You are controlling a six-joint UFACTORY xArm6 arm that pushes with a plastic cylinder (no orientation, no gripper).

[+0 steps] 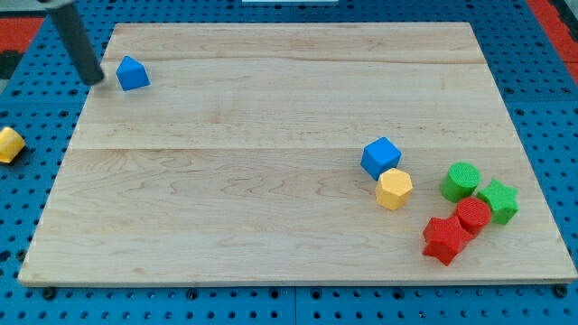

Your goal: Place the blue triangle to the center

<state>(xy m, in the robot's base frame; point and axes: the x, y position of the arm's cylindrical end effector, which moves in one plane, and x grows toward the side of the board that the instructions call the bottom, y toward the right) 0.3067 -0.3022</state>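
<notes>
In the camera view, the blue triangle (133, 73) sits near the top-left corner of the wooden board (271, 181), well apart from every other block, and my tip (94, 80) rests just beside it on the view's left — so close that I cannot tell whether it touches. There is no pincer on this arm to be open or closed, only the dark rod. To do the push well, I judge the tip should stay behind the block on the side away from the board's middle, up and to the left of it, and drive down and to the right in a line through the block's centre; an off-centre contact would likely spin it or let it slip past the rod. The path to the middle looks free — the blue cube (381, 157), yellow hexagon (395, 189), green cylinder (461, 181), green star (498, 200), red cylinder (473, 215) and red star (445, 239) cluster at the lower right, beyond the target. A yellow block (9, 144) lies off the board at the left edge. The triangle's peak points toward the view's top; it is too compact to name a long axis with confidence.
</notes>
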